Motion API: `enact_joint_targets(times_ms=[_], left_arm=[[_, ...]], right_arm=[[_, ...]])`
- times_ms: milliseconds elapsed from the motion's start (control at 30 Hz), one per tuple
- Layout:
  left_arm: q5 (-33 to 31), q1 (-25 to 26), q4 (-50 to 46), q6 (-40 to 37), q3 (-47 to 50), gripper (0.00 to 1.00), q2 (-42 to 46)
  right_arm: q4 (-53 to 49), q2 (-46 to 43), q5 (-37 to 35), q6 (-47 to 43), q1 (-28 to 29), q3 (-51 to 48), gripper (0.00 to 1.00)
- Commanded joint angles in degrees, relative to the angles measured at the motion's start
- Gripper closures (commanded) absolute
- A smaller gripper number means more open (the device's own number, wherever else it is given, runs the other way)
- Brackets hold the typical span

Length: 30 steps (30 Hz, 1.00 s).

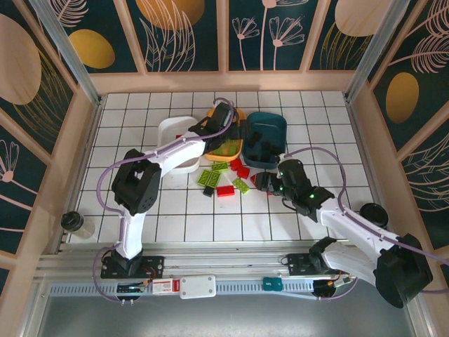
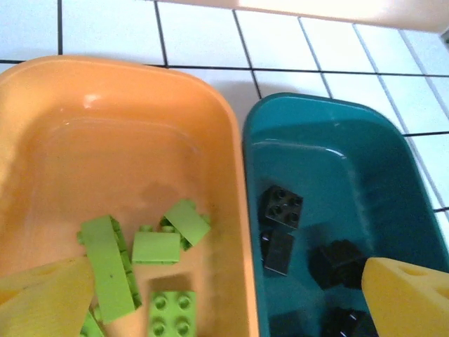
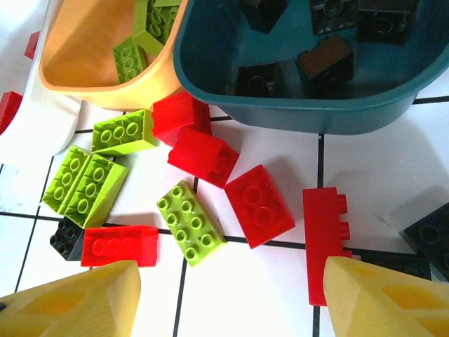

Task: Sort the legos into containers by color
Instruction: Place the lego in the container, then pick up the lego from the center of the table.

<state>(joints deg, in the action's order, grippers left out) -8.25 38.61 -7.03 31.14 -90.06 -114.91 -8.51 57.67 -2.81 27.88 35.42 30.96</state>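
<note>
Beside the white shallow plastic tray [image 1: 172,132], lime green studded bricks [image 2: 105,267] are lying in the orange plastic tray [image 2: 42,140], over which the left gripper [image 2: 224,309] is held empty with fingers wide apart; it is best lifted straight up, clear of the rim. Black bricks [image 2: 283,207] are collected in the dark teal tray [image 2: 393,140]. Further right, the right gripper [image 3: 228,302] is held empty, fingers apart, over loose bricks [image 3: 191,221] on the tiled table [image 3: 393,175]; one free red brick [image 3: 259,205] should be centred between the fingers before closing.
</note>
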Motion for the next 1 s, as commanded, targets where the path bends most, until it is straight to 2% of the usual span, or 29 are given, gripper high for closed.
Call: enact_joint_targets(times_ms=[0, 233, 367, 433, 700, 967], left_arm=[[4.55, 0.13, 4.1, 2.46, 6.39, 0.01, 9.14], [6.3, 2.97, 10.09, 5.15, 25.9, 0.01, 24.72], [4.88, 4.6, 11.36, 6.75, 36.23, 0.01, 30.82], [4.75, 4.72, 12.19, 7.98, 40.51, 0.01, 32.82], [3.89, 4.78, 12.22, 9.12, 46.37, 0.01, 33.57], [3.75, 4.72, 12.21, 9.51, 47.7, 0.01, 33.56]], right_arm=[[-2.62, -1.05, -4.01, 2.29, 0.7, -1.63, 0.3], [-3.36, 2.72, -6.09, 4.34, 1.11, -3.11, 0.38], [-2.18, 2.84, -5.7, 5.4, 1.3, -5.51, 0.38], [-1.73, 3.96, -4.99, 5.28, 1.3, -5.96, 0.42], [0.94, 9.16, -3.63, 4.67, 1.31, -5.93, 0.45], [3.22, 15.88, -7.36, 1.89, 0.18, -2.31, 0.53]])
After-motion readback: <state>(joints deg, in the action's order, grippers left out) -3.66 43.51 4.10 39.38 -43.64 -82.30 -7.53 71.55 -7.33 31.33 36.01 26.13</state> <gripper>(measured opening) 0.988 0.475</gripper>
